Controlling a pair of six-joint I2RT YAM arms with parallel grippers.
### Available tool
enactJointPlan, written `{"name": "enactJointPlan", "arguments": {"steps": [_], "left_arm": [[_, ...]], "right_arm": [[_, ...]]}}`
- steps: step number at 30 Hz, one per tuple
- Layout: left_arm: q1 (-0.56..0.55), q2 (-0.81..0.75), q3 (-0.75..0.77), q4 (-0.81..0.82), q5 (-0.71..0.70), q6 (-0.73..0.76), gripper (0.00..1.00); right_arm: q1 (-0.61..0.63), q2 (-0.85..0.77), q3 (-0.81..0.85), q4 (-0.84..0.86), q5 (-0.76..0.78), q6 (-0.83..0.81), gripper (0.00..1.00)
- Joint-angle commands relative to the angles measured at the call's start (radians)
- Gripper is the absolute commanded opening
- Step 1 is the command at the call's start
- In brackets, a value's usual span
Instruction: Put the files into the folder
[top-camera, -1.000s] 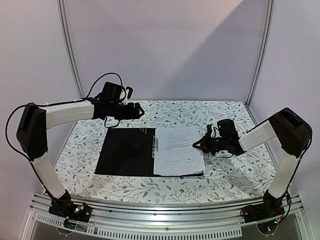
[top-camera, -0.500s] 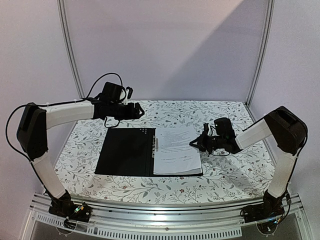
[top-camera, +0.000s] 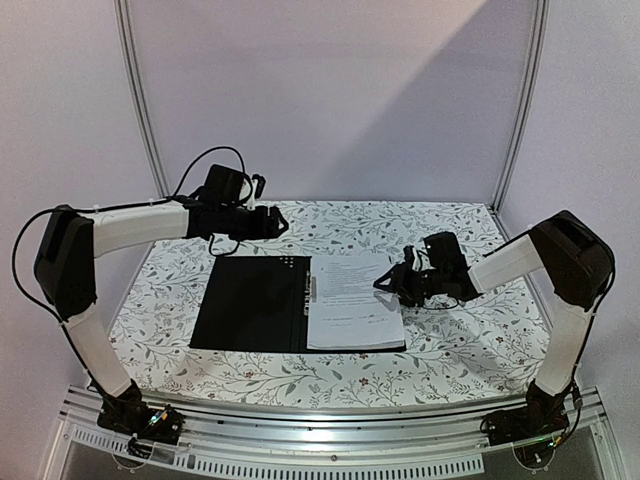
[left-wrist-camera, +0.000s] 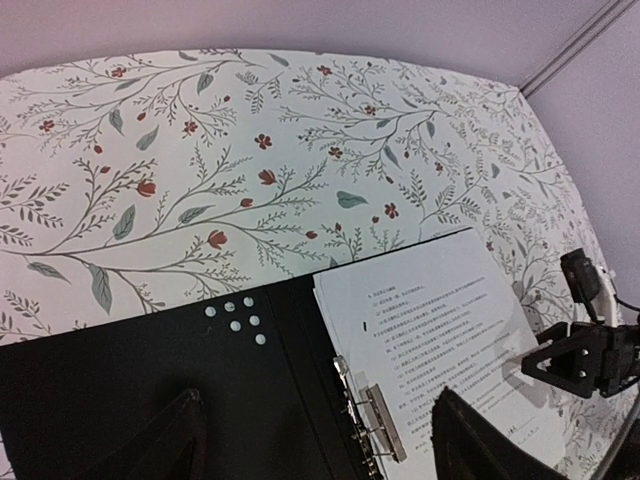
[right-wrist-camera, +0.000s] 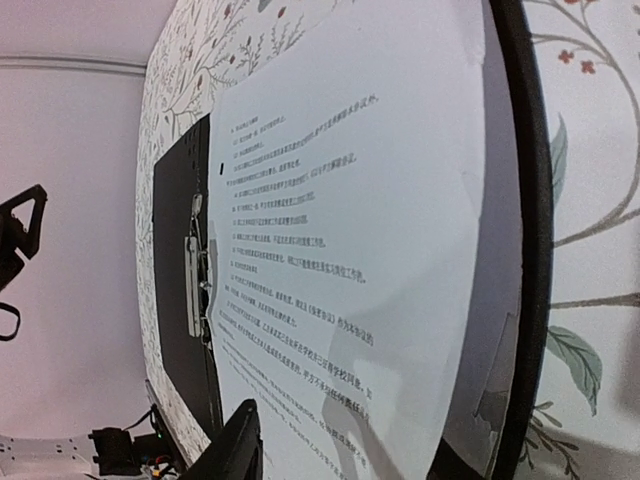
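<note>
The folder (top-camera: 250, 302) lies open and flat on the table, black inside, with its metal clip (left-wrist-camera: 375, 415) along the spine. The files (top-camera: 352, 300), white sheets with fine black text, lie on its right half beside the clip. My right gripper (top-camera: 385, 283) hovers low over the sheets' right edge, its jaws apart and nothing between them. In the right wrist view the files (right-wrist-camera: 350, 230) fill the frame, with the folder's black rim (right-wrist-camera: 525, 200) to their right. My left gripper (top-camera: 278, 225) hangs open above the folder's far edge, holding nothing.
A floral cloth (top-camera: 450, 350) covers the table. Pale walls and two metal posts (top-camera: 140, 110) close in the back and sides. A metal rail (top-camera: 330, 430) with the arm bases runs along the near edge.
My right gripper slid left over the files' right edge and its jaws came apart. The sheets shifted slightly left. The left arm stayed still.
</note>
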Motion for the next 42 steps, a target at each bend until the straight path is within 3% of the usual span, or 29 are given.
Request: {"name": "enactJointPlan", "arguments": {"steps": [1, 6, 13, 23, 42], "left_arm": [[0.018, 0.023, 0.003, -0.003, -0.014, -0.003, 0.78], [0.022, 0.038, 0.018, -0.041, -0.072, 0.014, 0.78], [0.04, 0.077, 0.036, -0.075, -0.12, 0.041, 0.79], [0.039, 0.153, 0.041, -0.026, 0.013, 0.031, 0.79], [0.04, 0.144, 0.047, -0.043, 0.004, 0.029, 0.78]], "right_arm": [[0.013, -0.03, 0.032, -0.141, 0.044, -0.064, 0.55], [0.023, -0.065, 0.062, -0.274, 0.109, -0.111, 0.71], [0.024, -0.098, 0.076, -0.393, 0.178, -0.177, 0.78], [0.023, -0.096, 0.087, -0.413, 0.192, -0.234, 0.8], [0.068, -0.005, 0.211, -0.458, 0.17, -0.255, 0.8]]}}
